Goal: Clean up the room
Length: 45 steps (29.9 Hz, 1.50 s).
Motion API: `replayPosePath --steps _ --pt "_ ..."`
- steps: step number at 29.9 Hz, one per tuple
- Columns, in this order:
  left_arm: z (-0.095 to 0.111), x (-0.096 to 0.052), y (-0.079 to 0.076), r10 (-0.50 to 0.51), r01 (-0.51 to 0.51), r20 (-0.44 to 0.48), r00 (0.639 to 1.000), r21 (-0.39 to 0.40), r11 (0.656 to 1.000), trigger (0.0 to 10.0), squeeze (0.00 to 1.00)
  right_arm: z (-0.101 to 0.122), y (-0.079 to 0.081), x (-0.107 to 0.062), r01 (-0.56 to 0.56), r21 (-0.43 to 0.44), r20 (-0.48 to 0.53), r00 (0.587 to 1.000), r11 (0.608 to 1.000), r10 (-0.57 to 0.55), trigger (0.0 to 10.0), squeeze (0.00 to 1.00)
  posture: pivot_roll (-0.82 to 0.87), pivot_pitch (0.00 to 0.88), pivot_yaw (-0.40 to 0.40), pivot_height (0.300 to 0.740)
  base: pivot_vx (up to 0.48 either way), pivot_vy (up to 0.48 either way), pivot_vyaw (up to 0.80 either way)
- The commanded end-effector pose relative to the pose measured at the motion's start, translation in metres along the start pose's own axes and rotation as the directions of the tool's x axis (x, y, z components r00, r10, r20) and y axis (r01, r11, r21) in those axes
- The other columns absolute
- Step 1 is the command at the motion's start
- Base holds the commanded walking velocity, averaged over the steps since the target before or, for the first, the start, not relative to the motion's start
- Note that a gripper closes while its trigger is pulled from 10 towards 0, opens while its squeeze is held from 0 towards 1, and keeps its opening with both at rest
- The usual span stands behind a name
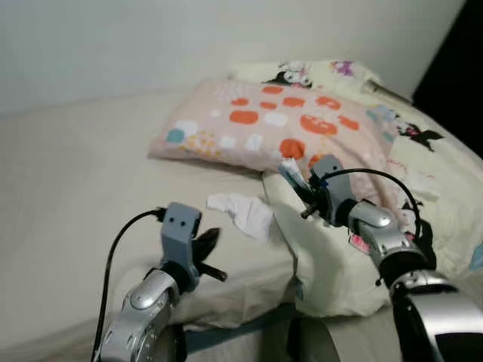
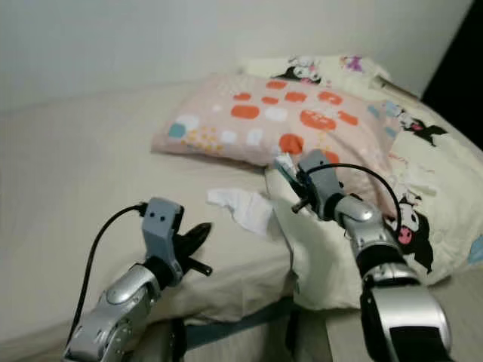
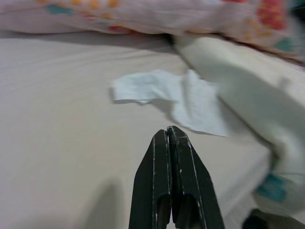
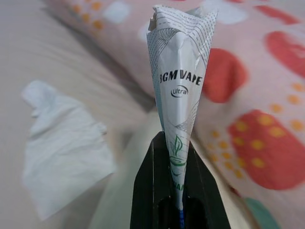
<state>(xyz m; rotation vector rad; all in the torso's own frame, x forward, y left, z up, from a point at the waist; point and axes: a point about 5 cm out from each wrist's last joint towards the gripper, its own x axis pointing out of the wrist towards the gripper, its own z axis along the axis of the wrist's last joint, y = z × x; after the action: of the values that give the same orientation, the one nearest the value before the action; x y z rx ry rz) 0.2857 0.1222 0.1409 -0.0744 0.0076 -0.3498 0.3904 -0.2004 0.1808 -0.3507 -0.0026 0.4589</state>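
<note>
A: Where is the wrapper?

B: The wrapper (image 4: 178, 90) is pinched between the two black fingers of the right tool (image 1: 296, 183), which is clenched on its lower end. It is held in the air over the edge of the quilt (image 1: 332, 256), just in front of the pillow (image 1: 279, 124).

A: Which way does it point?

B: Its long axis runs along the fingers, narrow end in the grip, crumpled wide end away from the wrist toward the pillow. From the head it is only a small pale scrap tilted up at the tool's tip.

A: And the tissue?

B: The tissue (image 1: 243, 211) lies flat on the bed (image 1: 75, 196), between the two tools, just beside the quilt's edge. It is ahead of the left tool (image 1: 208, 240) and apart from it. Its long axis runs from the bed's middle toward the quilt.

A: State of the left tool?

B: Clenched on nothing; the left wrist view shows its fingers (image 3: 164, 191) pressed together, low over the bed, pointing at the tissue.

A: What differs between views?

B: The right wrist view gives the wrapper's print, "BGM VAPE Ultra" with a green leaf mark, unreadable from the head. The head views show the cartoon figures on the quilt and the wall (image 1: 151, 38) behind the bed
</note>
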Motion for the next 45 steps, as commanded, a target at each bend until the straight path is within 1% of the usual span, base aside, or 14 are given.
replayPosePath --steps 1,2,4,5,6,8,9,10,11,13,19,26,30,45 --pt "-0.008 0.0 0.003 0.042 -0.042 -0.028 0.999 0.001 0.999 10.0 0.0 -0.005 0.004 -0.002 0.009 0.016 0.011 1.0 1.0 -0.009 10.0 0.0 0.01 0.128 -0.031 0.578 0.0 0.0 0.0" --pt "-0.016 0.0 0.01 0.107 -0.105 -0.054 0.993 0.036 0.994 10.0 0.0 -0.01 0.019 -0.001 0.053 0.029 0.045 0.997 0.998 -0.054 10.0 0.0 0.0 0.095 -0.023 0.578 0.0 0.0 0.0" --pt "-0.028 -0.002 0.019 0.181 -0.174 -0.077 0.981 0.09 0.981 10.0 0.0 -0.018 0.046 -0.006 0.141 0.074 0.083 0.986 0.987 -0.147 10.0 0.0 0.0 0.086 -0.018 0.578 0.0 0.0 0.0" --pt "-0.028 -0.002 0.019 0.181 -0.174 -0.077 0.981 0.09 0.981 10.0 0.0 -0.018 0.046 -0.006 0.141 0.074 0.083 0.986 0.987 -0.147 10.0 0.0 0.0 0.086 -0.018 0.578 0.0 0.0 0.0" --pt "-0.034 -0.004 0.023 0.216 -0.208 -0.077 0.973 0.104 0.973 10.0 0.0 -0.033 0.07 -0.015 0.195 0.083 0.058 0.978 0.977 -0.2 10.0 0.0 0.0 0.079 -0.012 0.578 0.0 0.0 0.0" --pt "-0.036 -0.005 0.023 0.223 -0.215 -0.077 0.972 0.105 0.971 10.0 0.0 -0.038 0.076 -0.018 0.207 0.084 0.047 0.976 0.975 -0.212 10.0 0.0 0.0 0.079 -0.012 0.578 0.0 0.0 0.0" --pt "-0.039 -0.005 0.025 0.247 -0.238 -0.076 0.966 0.111 0.965 10.0 0.0 -0.05 0.088 -0.027 0.252 0.096 0.019 0.967 0.963 -0.254 10.0 0.0 0.0 0.075 -0.008 0.578 0.0 0.0 0.0" --pt "-0.04 -0.006 0.024 0.249 -0.24 -0.072 0.966 0.115 0.964 10.0 0.0 -0.056 0.093 -0.032 0.275 0.11 0.007 0.961 0.955 -0.277 10.0 0.0 0.0 0.072 -0.006 0.578 0.0 0.0 0.0" --pt "-0.04 -0.006 0.024 0.249 -0.24 -0.072 0.966 0.115 0.964 10.0 0.0 -0.056 0.093 -0.032 0.275 0.11 0.007 0.961 0.955 -0.277 10.0 0.0 0.0 0.072 -0.006 0.578 0.0 0.0 0.0" --pt "-0.043 -0.006 0.023 0.257 -0.249 -0.06 0.965 0.114 0.962 10.0 0.0 -0.065 0.104 -0.044 0.329 0.13 -0.011 0.944 0.935 -0.33 10.0 0.0 0.0 0.068 0.0 0.578 0.0 0.0 0.0" --pt "-0.046 -0.005 0.02 0.258 -0.251 -0.055 0.965 0.106 0.962 10.0 0.0 -0.07 0.111 -0.059 0.396 0.136 -0.039 0.918 0.908 -0.394 10.0 0.0 0.0 0.064 0.004 0.578 0.0 0.0 0.0" --pt "-0.045 -0.003 0.013 0.227 -0.223 -0.037 0.973 0.098 0.97 10.0 0.0 -0.074 0.113 -0.065 0.411 0.148 -0.064 0.912 0.899 -0.406 10.0 0.0 0.0 0.058 0.003 0.578 0.0 0.0 0.0" --pt "-0.045 -0.001 0.012 0.22 -0.216 -0.024 0.975 0.102 0.971 10.0 0.0 -0.073 0.115 -0.069 0.4 0.158 -0.063 0.916 0.903 -0.395 10.0 0.0 0.0 0.051 0.0 0.602 0.0 0.0 0.0" --pt "-0.045 0.001 0.013 0.22 -0.217 -0.02 0.975 0.108 0.97 10.0 0.0 -0.075 0.123 -0.068 0.383 0.166 -0.101 0.923 0.909 -0.37 10.0 0.0 0.0 0.048 -0.006 0.667 0.0 0.0 0.0"
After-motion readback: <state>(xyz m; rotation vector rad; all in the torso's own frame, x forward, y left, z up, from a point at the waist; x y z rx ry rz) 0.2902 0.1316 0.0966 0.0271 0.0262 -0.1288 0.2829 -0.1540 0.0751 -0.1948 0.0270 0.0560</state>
